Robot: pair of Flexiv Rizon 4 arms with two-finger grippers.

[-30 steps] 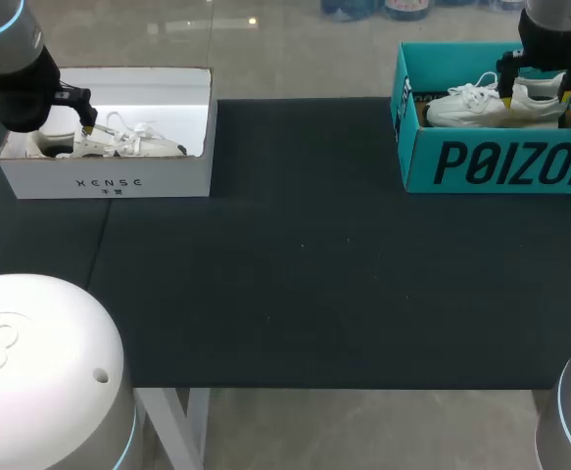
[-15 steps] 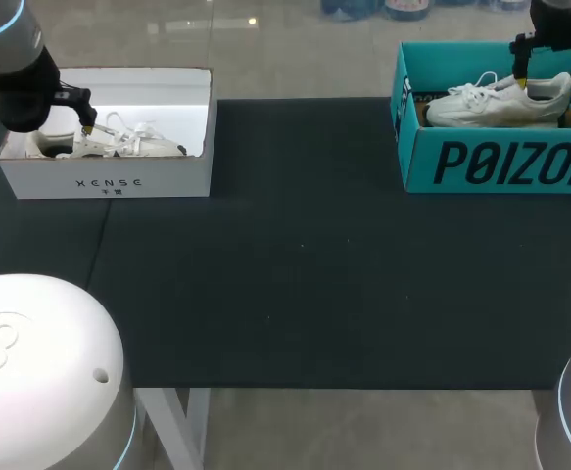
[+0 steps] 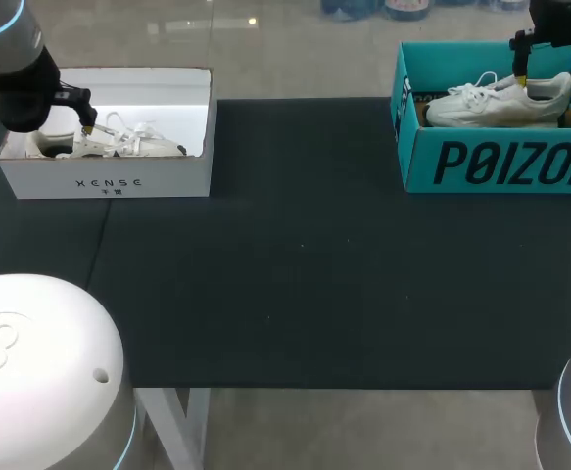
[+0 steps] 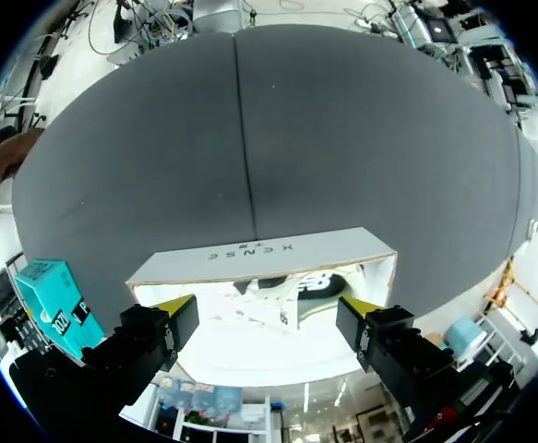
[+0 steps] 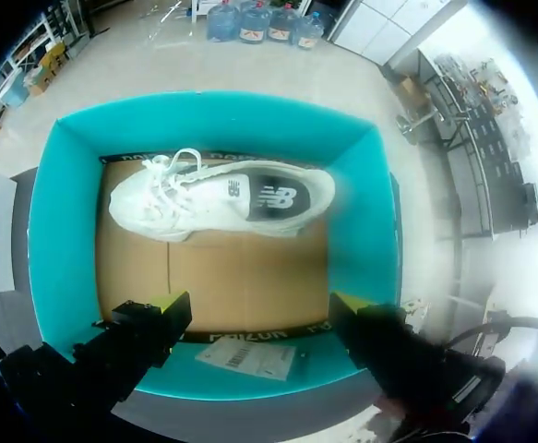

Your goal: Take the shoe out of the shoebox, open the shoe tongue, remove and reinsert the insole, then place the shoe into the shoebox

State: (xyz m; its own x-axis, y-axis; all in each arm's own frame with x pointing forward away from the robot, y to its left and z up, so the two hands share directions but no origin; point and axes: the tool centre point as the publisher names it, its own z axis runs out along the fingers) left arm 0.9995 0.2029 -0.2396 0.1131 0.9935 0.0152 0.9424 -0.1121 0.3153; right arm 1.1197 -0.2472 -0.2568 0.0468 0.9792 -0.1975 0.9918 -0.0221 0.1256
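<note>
Shoe [image 5: 222,203] sits upright in teal shoebox [image 5: 64,231], ahead of right fingers [image 5: 167,306], which hang apart, touching nothing. Left fingers [image 4: 178,308], also apart, face second shoe [image 4: 307,290] in white shoebox [image 4: 259,253]. Likely step: lifting shoe out; next move calls for descending and closing on its collar.

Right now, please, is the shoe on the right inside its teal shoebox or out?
Inside: the white shoe rests on the cardboard floor within the walls of the teal shoebox; the open right hand holds nothing.
</note>
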